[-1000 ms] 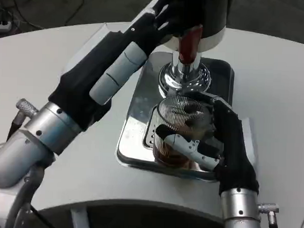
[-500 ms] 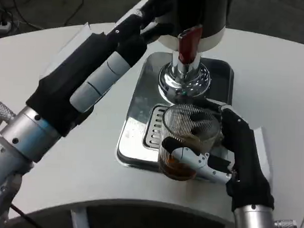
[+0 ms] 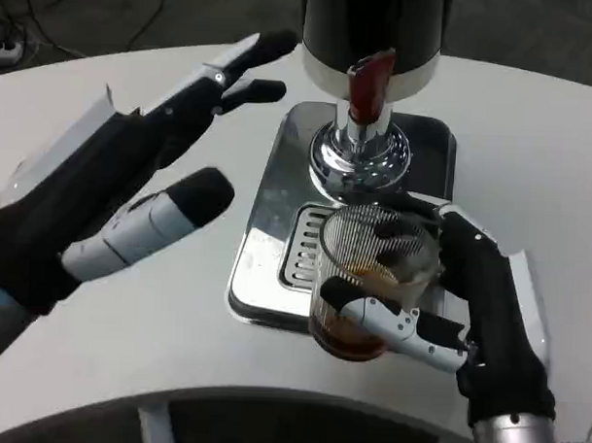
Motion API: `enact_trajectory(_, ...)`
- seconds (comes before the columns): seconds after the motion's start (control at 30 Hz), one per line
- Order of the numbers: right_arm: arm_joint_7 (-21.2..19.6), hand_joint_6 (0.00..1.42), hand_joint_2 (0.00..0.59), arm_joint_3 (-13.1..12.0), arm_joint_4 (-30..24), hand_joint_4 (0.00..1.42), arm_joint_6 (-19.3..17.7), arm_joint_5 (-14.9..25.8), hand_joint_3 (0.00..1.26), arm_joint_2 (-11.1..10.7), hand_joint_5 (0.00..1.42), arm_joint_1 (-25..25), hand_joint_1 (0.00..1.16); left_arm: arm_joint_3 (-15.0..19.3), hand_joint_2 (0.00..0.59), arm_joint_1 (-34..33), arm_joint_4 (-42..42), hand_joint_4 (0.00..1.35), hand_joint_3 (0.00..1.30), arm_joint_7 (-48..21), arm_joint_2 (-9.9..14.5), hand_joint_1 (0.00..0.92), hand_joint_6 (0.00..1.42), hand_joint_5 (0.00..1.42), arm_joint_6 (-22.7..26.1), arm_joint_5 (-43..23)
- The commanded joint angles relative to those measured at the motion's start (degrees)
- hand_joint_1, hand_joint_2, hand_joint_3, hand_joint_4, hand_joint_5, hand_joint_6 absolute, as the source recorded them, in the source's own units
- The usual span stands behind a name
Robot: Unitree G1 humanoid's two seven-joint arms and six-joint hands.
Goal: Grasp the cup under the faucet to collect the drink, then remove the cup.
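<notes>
Brown drink fills the bottom of the clear ribbed cup (image 3: 372, 282), which the right hand (image 3: 468, 315) grips at the near edge of the steel drip tray (image 3: 267, 220), just in front of the faucet (image 3: 362, 136). The left hand (image 3: 132, 187) hangs over the white worktop (image 3: 532, 152) with its fingers spread, holding nothing.

A clear ribbed glass cup (image 3: 372, 282) is seen upright, holding brown drink in its lower part, positioned at the near edge of the shiny metal drip tray (image 3: 266, 230), partly over its slotted grate. The chrome faucet (image 3: 362, 151) with a red lever (image 3: 369, 83) is located just behind the cup, not directly over it.
</notes>
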Motion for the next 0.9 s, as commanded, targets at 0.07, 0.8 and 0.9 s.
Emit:
enact_trajectory(0.07,1.51,1.07,0.131,0.45,-4.76,0.85,-0.68,0.91,0.75,-0.08,1.04,2.42,0.91,1.45,0.120,3.17,2.76,0.04,0.11,-2.56,3.30,0.000,0.06,0.13,-8.02,2.17)
enact_trajectory(0.8,12.19,1.08,0.129,-2.54,-21.77,0.85,0.99,6.82,0.75,-5.39,1.04,11.75,0.91,4.05,0.131,12.27,12.08,0.05,0.12,-3.79,13.00,0.000,0.07,0.14,-35.54,7.85)
enact_trajectory(0.9,13.22,1.08,0.129,-3.40,-24.12,0.85,1.16,7.86,0.75,-5.96,1.04,12.83,0.91,5.33,0.131,13.57,12.72,0.05,0.12,-3.21,13.77,0.000,0.07,0.14,-39.87,9.26)
